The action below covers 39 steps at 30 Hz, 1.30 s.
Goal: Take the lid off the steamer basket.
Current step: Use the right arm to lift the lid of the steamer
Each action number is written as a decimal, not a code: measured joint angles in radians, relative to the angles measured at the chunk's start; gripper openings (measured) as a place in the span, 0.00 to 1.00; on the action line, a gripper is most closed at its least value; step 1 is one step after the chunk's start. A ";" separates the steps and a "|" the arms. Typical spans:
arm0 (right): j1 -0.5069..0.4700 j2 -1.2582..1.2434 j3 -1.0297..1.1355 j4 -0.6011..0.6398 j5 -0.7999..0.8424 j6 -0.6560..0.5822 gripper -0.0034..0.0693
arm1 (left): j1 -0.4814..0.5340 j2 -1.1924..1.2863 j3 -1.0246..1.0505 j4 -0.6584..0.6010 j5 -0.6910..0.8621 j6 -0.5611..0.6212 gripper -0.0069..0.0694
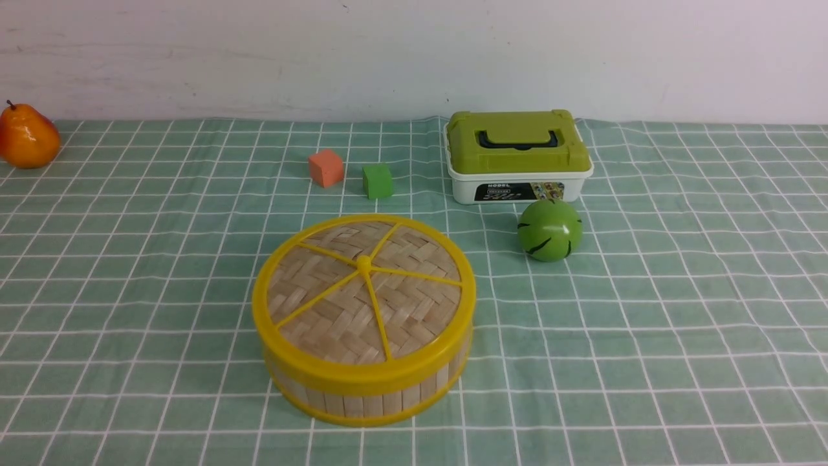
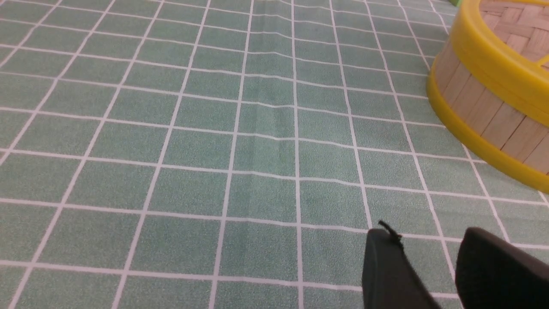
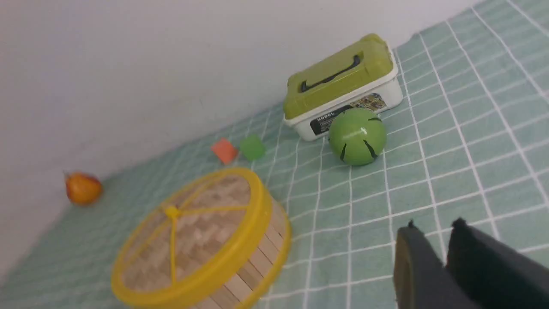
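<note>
The steamer basket (image 1: 362, 404) stands at the middle of the green checked cloth, and the lid (image 1: 363, 291) sits flat on top of it, closing it. No arm shows in the front view. In the left wrist view my left gripper (image 2: 429, 234) hovers over bare cloth, open and empty, with the steamer basket (image 2: 484, 111) and the lid (image 2: 493, 56) off to one side, well apart. In the right wrist view my right gripper (image 3: 435, 225) is shut on nothing, only a thin slit left at the tips. It hangs above the cloth, apart from the lid (image 3: 193, 231) and basket (image 3: 261, 262).
Behind the basket lie an orange cube (image 1: 325, 167) and a green cube (image 1: 377, 180). A white box with a green lid (image 1: 517, 155) stands at the back right, a green ball (image 1: 549, 230) in front of it. An orange pear (image 1: 27, 137) sits far left by the wall.
</note>
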 joint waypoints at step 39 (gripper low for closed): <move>0.670 1.957 -1.816 -0.554 0.673 -0.089 0.49 | 0.000 0.000 0.000 0.000 0.000 0.000 0.40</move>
